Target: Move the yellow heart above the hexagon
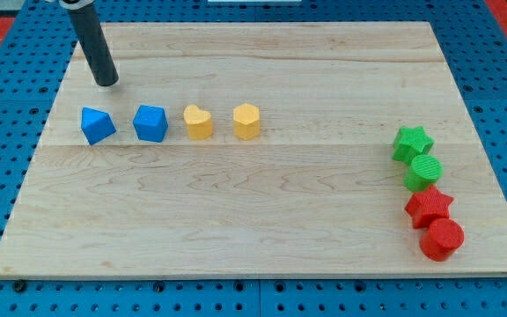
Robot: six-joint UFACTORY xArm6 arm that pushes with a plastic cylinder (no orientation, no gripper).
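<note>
No pincer on me, so nothing held: only rod, my tip (107,84) on desk (262,220), far left, beyond blue triangle-like block (97,125). Yellow heart (198,121) sits mid-row, between blue cube-like block (150,123) and yellow hexagon (246,121), near both. Risk: narrow gaps, so my approach clips blue neighbour or hexagon, shifting target. Off-centre push spins heart aside.

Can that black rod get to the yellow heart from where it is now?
Probably yes. My tip sits toward the view's top left, above the two blue blocks; the bare board above the yellow heart leaves a free way in.
</note>
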